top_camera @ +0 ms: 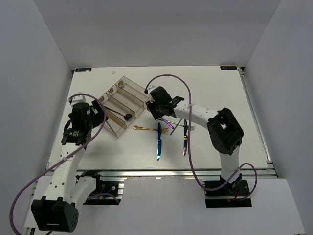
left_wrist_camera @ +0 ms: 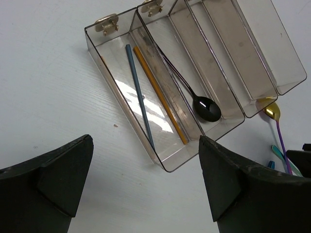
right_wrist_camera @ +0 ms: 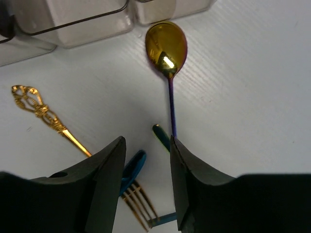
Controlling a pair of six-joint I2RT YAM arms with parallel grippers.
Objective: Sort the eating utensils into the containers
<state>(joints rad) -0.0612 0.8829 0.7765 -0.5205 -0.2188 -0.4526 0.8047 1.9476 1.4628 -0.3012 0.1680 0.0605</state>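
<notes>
A clear plastic rectangular organiser tray point(left_wrist_camera: 109, 80) with four long narrow compartments lies at an angle on the left part of a white table point(top_camera: 220, 88). Seen from the left wrist, its outermost left compartment holds a blue chopstick point(left_wrist_camera: 138, 92) and a copper-orange chopstick point(left_wrist_camera: 158, 90) lying side by side. The next compartment holds a black spoon point(left_wrist_camera: 206, 108), its bowl at the near end.

The left gripper point(left_wrist_camera: 144, 138) hovers above the tray's near end with its fingers spread wide, grasping nothing. The right gripper point(right_wrist_camera: 146, 141) hangs low over loose cutlery just beside the tray's corner, fingers parted with a gap between them and nothing visibly pinched.

A spoon with a gold bowl and purple handle point(right_wrist_camera: 166, 46) lies on the table close to the tray, and its handle vanishes behind the right gripper's finger. A gold fork with an ornate handle point(right_wrist_camera: 43, 116) is partly covered by the other finger. A blue piece point(right_wrist_camera: 133, 167) shows between the fingers; it is the end of a blue knife.

From above, the iridescent blue knife point(top_camera: 158, 142) and a dark knife point(top_camera: 185, 141) lie farther forward. Plain pale grey walls point(top_camera: 146, 29) enclose the table.
</notes>
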